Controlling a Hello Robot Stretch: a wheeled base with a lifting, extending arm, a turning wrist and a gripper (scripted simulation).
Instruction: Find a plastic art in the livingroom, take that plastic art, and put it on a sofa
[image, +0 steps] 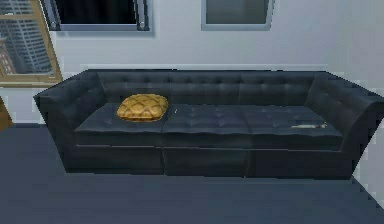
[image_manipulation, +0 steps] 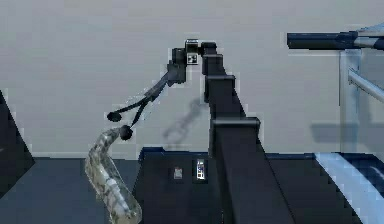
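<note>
Jaws holding a translucent plastic art aloft, dark sofa ahead, yellow cushion on it

Dark tufted sofa, golden quilted cushion

Forward view: looking ahead and somewhat down, squarely facing a dark sofa from close by, taking in its full width, the pale wall behind and a strip of blue-grey floor. Arm side view: looking out sideways from the robot's body, along the arm, toward a pale side wall. Sharing, it seems, that same floor.
</note>
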